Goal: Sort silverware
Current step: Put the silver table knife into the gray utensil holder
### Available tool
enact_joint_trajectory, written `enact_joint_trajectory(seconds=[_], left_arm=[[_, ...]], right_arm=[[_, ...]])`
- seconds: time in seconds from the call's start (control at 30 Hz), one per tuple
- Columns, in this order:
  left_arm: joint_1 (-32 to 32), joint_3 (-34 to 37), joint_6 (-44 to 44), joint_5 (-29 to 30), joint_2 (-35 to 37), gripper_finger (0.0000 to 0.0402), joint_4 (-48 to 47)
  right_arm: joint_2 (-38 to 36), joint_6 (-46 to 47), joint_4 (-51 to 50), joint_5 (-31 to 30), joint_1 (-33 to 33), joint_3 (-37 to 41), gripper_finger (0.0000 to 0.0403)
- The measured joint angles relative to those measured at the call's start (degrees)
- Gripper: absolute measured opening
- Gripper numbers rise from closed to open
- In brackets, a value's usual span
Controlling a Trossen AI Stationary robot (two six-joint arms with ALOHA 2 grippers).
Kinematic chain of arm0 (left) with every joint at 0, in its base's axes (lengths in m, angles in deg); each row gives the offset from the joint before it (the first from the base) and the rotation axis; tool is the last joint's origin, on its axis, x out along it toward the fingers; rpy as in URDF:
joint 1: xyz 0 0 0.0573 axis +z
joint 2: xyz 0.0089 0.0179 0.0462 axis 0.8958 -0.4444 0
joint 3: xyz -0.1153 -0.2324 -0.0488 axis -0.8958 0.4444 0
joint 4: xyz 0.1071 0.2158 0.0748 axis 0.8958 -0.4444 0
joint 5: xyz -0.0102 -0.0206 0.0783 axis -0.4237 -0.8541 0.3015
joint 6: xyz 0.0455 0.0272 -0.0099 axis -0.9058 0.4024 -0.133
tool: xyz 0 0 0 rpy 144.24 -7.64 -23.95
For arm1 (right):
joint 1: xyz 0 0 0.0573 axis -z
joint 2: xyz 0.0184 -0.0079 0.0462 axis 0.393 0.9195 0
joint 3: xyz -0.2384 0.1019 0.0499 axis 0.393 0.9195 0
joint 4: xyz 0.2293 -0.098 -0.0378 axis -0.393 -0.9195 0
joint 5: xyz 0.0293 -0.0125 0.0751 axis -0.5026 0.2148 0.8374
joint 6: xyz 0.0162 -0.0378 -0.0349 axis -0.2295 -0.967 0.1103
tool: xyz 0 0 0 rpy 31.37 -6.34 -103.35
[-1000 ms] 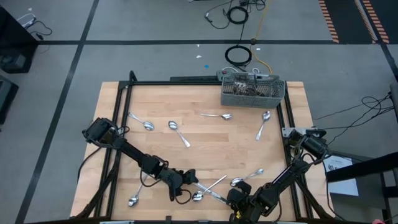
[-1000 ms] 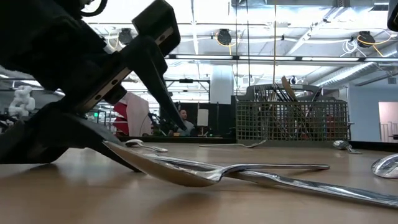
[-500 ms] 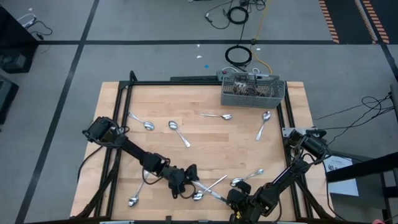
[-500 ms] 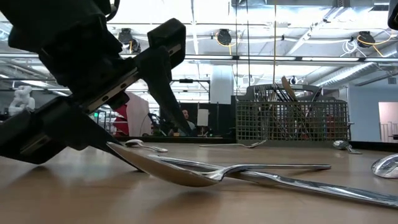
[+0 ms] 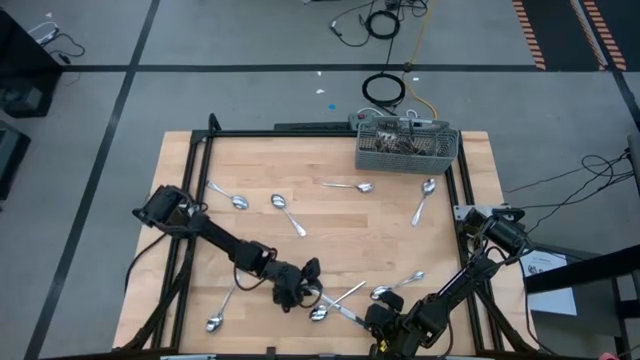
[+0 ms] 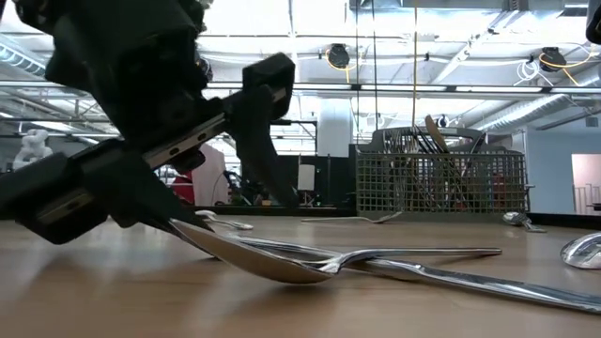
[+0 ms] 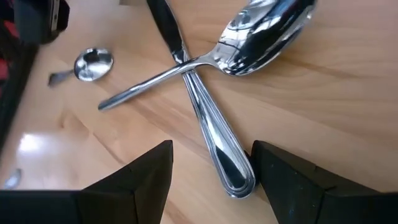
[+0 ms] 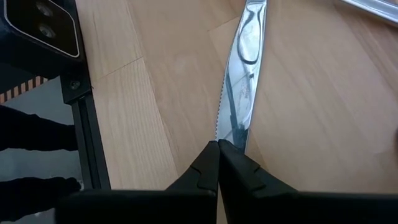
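Silver spoons lie scattered on the wooden table (image 5: 330,230). Near the table's near edge a spoon (image 7: 261,31) crosses over a knife (image 7: 205,118). My left gripper (image 5: 306,284) is open and low over the table. In the left wrist view its fingers (image 7: 149,180) stand on either side of the knife's handle end (image 7: 230,174) without touching it. My right gripper (image 5: 380,318) is shut. The knife's blade (image 8: 239,93) lies flat just ahead of it in the right wrist view. My right gripper (image 8: 218,146) has its shut fingertips right at the end of the knife's blade (image 8: 229,134), which lies flat on the table. I cannot tell whether they touch it.
A grey wire-mesh basket (image 5: 407,148) holding cutlery stands at the table's far edge, right of centre. Loose spoons lie at the far left (image 5: 237,200), the middle (image 5: 286,212), the far right (image 5: 424,198) and the near left corner (image 5: 214,322). A black frame (image 5: 190,200) borders the table.
My left gripper has moved toward the table's right, closing on the crossed spoon and knife, and has stayed open. The cutlery has not moved.
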Motion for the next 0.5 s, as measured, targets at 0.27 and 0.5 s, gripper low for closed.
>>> enact_joint_trajectory(seconds=[0.27,0.5], left_arm=[[2.8,-0.1,12.1,-6.4,0.0,0.0209,-1.4],[3.2,-0.1,16.9,-8.4,-0.2,0.0179,-2.0]], right_arm=[[0.1,-0.4,0.7,-1.1,0.0,0.0,0.0000],[0.1,-1.4,1.2,-1.3,0.1,0.1,0.0000]])
